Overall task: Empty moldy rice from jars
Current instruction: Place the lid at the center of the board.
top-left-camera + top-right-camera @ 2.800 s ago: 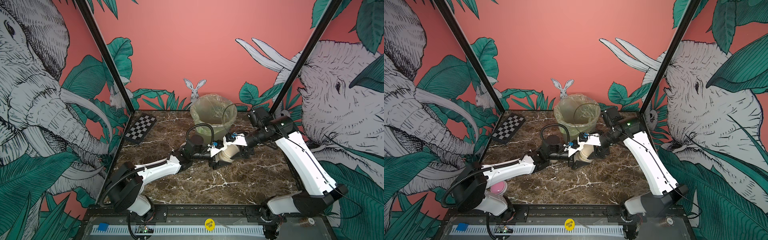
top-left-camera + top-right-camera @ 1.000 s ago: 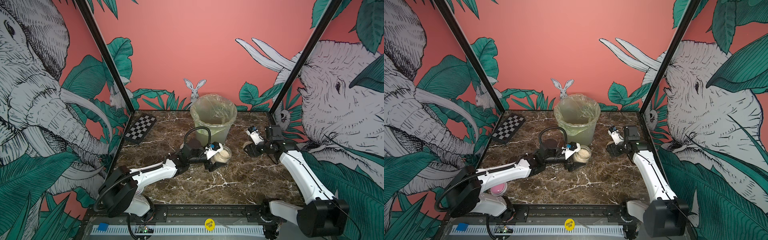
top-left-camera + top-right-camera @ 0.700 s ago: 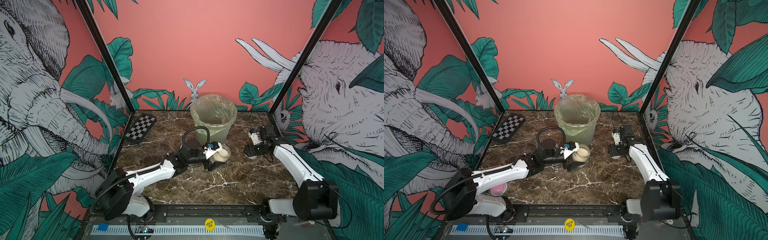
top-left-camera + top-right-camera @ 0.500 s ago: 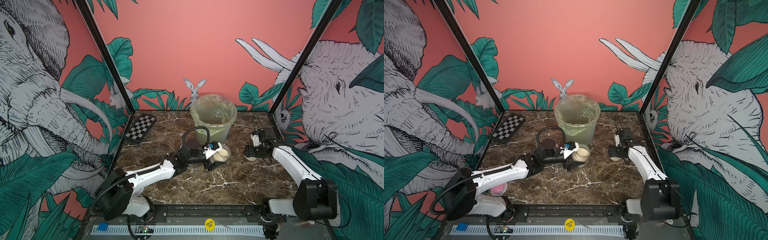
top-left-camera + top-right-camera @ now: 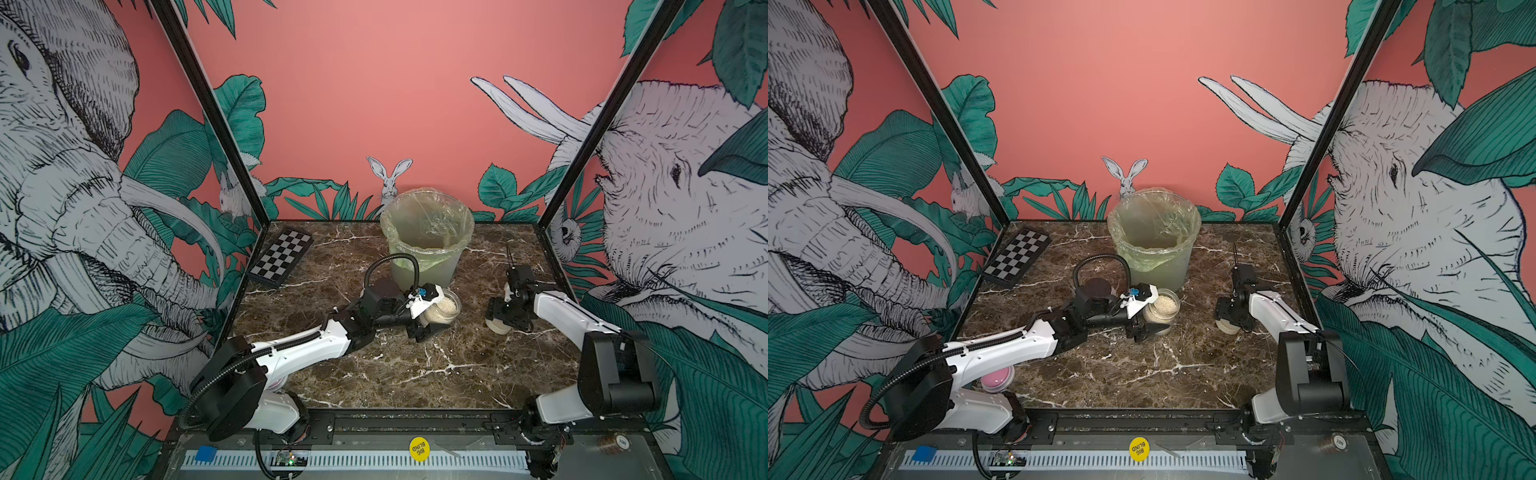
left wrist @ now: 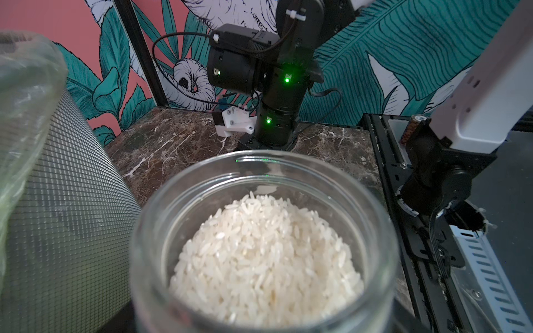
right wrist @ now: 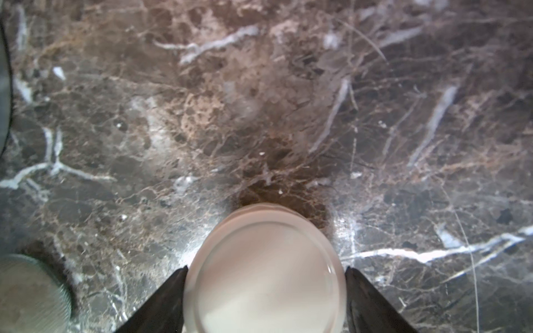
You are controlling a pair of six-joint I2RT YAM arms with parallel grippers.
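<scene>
Your left gripper [image 5: 429, 323] is closed part-way around the open jar [image 5: 445, 306], which is held up in the air over the middle of the surface [image 5: 415, 365]. The rice [image 6: 265, 259] fills it to well below the rim. Just behind the jar stands the bin [image 5: 424, 266] with its green-tinted bag; in the left wrist view its ribbed wall [image 6: 72, 201] is just beside the glass.

Your right gripper [image 5: 503, 319] points down, well apart from the jar on the right side. Its dark fingers [image 7: 161, 302] are clamped on both edges of a beige lid [image 7: 265, 271]. The lid is low at the surface; you cannot tell whether it touches.

A checkerboard [image 5: 280, 257] lies at the back left corner. A pink round thing [image 5: 995, 378] shows partly under the left arm's base. A yellow sticker [image 5: 419, 449] sits on the front rail.

The surface is brown marble with white veins. The walls around it are salmon with elephants, green leaves and a rabbit.
</scene>
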